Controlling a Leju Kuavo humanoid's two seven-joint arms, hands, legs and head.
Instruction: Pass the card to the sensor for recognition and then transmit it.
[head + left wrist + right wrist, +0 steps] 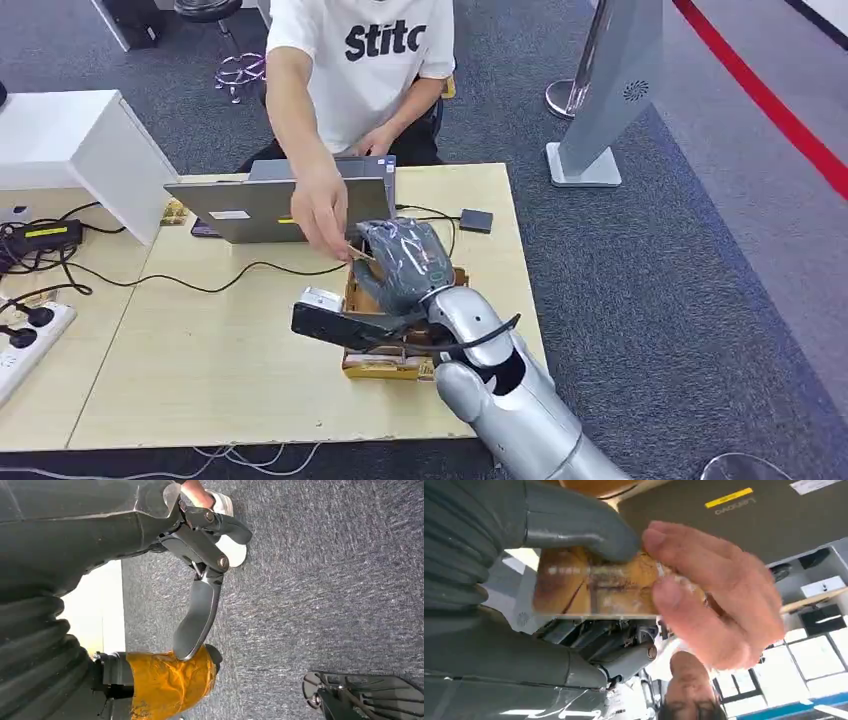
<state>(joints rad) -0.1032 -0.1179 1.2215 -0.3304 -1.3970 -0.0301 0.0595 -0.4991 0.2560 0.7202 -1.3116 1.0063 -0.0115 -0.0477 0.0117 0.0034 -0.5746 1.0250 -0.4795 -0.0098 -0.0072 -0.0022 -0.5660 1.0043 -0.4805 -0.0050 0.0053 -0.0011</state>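
Note:
My right hand (405, 262) is raised over the table and pinches a brown-gold card (594, 587) between its thumb (574, 525) and fingers. A person's hand (320, 210) reaches across the table and grips the card's (360, 253) other end, so we both hold it; the person's fingers (719, 600) cover only that end of it. Below my hand lies a low cardboard box (385, 365). My left hand (200, 580) hangs over grey carpet, fingers apart, holding nothing.
A grey laptop (270, 205) stands at the table's far side in front of the seated person. A small black device (476, 220) and cables lie beside it. A power strip (20, 340) and a white box (70, 140) are at the left, a grey stand (610, 90) far right.

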